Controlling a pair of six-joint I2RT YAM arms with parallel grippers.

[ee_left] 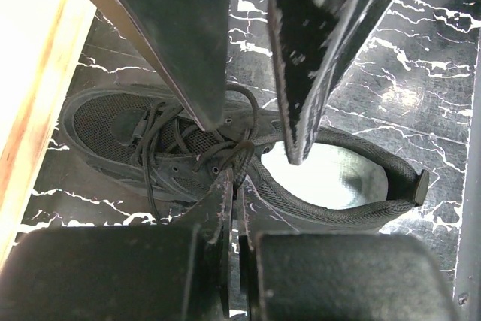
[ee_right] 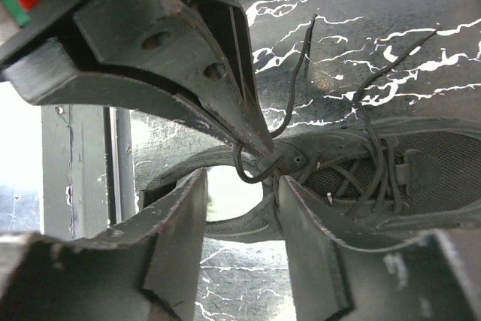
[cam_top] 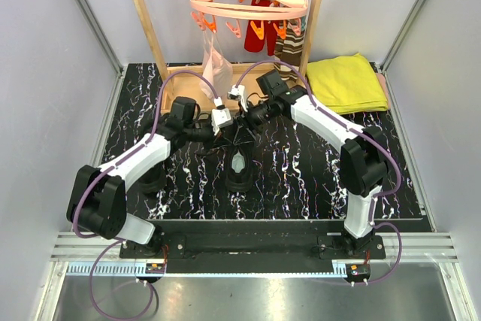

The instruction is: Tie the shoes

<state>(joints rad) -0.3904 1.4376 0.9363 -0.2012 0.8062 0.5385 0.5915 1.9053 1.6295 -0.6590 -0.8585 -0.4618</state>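
Gaping black mesh shoe (ee_left: 98,122), thin laces (ee_left: 161,134) loose, pale insole (ee_left: 338,174)

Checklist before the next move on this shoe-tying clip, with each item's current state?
1. Left gripper shut on the lace: ok.
2. Right gripper open, ready to take it: ok.
3. Lace actually inside the right gripper's gap: cannot tell.
4. Bow formed on the centre shoe: not ok, lace ends lie loose.
5. Second shoe reachable: cannot tell, mostly hidden under the left arm.
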